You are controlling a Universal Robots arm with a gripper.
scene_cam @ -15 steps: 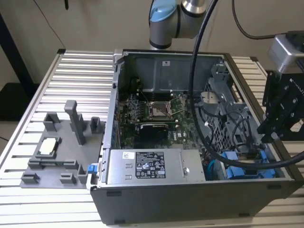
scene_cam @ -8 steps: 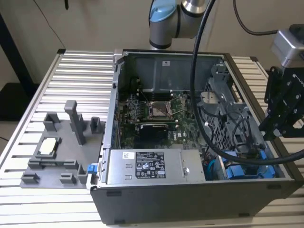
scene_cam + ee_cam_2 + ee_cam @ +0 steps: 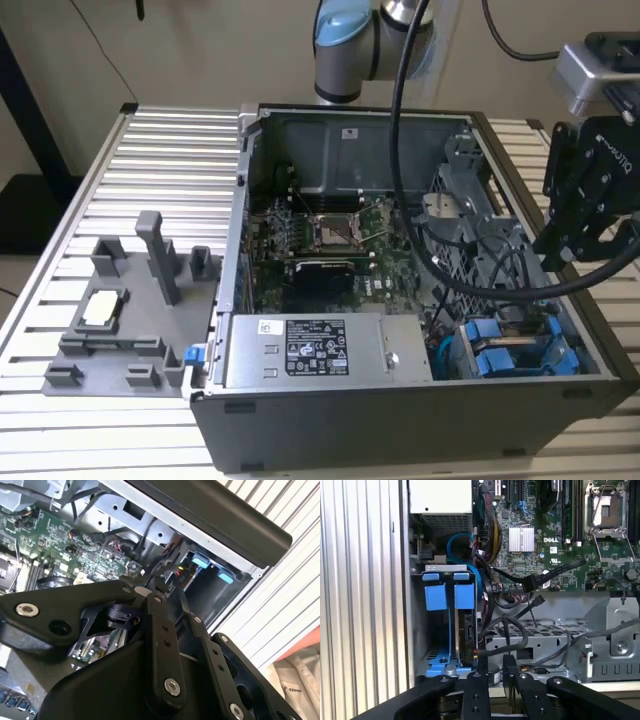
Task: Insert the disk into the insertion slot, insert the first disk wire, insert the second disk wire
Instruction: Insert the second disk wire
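The disk (image 3: 465,636) stands on edge in its bright blue carrier (image 3: 447,596) inside the drive bay at the case's corner. In the exterior view the blue carriers (image 3: 512,352) sit at the front right of the open case. My gripper (image 3: 562,252) hovers above the case's right wall, over that bay, with its black fingers (image 3: 480,680) drawn close together. I cannot tell whether anything is between them. Black wires (image 3: 512,625) loop from the board toward the disk. A flat black connector (image 3: 531,582) lies loose over the motherboard. Blue tabs (image 3: 201,560) show past the fingertips (image 3: 156,591).
A grey labelled power-supply box (image 3: 310,350) fills the case's front left. The green motherboard (image 3: 320,240) lies behind it, with a metal drive cage (image 3: 480,230) at the right. A grey fixture (image 3: 120,310) stands on the slatted table (image 3: 170,150) at the exterior view's left.
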